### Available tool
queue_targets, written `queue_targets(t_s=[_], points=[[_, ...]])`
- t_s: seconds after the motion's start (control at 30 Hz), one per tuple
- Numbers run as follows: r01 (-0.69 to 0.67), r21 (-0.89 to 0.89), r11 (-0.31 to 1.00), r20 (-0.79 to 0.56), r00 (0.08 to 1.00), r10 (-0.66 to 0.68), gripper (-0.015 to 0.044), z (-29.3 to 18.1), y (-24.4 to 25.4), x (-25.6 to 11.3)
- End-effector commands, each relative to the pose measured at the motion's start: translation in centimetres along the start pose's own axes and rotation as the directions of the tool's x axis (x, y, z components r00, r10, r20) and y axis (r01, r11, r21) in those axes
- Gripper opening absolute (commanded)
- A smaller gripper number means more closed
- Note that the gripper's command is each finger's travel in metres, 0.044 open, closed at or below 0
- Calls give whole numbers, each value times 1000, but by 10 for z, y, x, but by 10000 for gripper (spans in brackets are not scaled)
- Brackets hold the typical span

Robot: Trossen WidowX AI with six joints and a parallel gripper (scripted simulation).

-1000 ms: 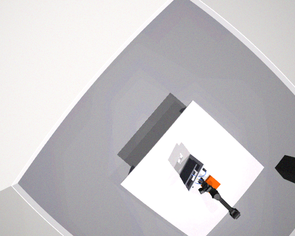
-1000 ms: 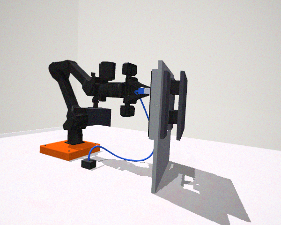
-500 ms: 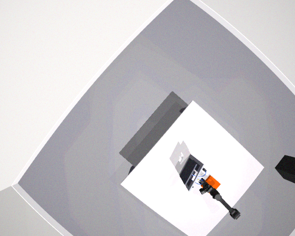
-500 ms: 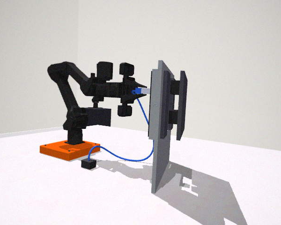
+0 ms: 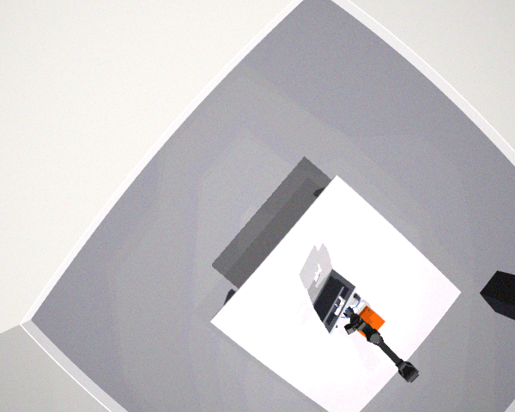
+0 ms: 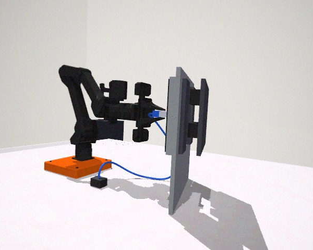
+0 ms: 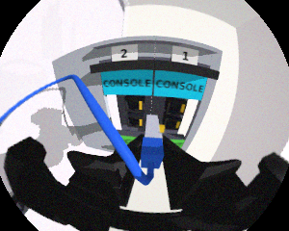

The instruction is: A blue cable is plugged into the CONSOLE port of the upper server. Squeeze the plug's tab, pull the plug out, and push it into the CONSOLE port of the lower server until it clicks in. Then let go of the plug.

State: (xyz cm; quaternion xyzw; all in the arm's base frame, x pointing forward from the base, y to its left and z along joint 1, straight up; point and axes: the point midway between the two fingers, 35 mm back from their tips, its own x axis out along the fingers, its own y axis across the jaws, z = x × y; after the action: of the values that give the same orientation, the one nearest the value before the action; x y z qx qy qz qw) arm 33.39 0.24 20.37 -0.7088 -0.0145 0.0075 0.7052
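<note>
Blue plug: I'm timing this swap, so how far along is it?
Done: the blue plug appears out of its port, its pale tip showing in front of the panel.
In hand: the pincer grips the plug, which sits near the line between the labels 1 and 2.
Left: line it up with the lower server's CONSOLE port, push until it clicks, let go.

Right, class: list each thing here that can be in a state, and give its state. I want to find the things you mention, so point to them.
Jaws (image 6: 164, 114): closed on the blue plug.
Blue plug (image 6: 155, 114) (image 7: 152, 153): gripped, level, clear tip towards the panel.
Blue cable (image 6: 135, 174) (image 7: 103, 122): slack, curving.
Grey panel (image 6: 179, 177) (image 7: 72, 72): upright.
Orange base (image 5: 375, 315) (image 6: 60, 167): flat on the table.
</note>
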Motion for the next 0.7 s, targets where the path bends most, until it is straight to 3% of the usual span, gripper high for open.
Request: queue_targets(t_s=[0.0,0.67], points=[[6,-3,1000,4,1000,-6,0,1,9,1],[5,-2,1000,8,1000,-5,0,2,50,-7]])
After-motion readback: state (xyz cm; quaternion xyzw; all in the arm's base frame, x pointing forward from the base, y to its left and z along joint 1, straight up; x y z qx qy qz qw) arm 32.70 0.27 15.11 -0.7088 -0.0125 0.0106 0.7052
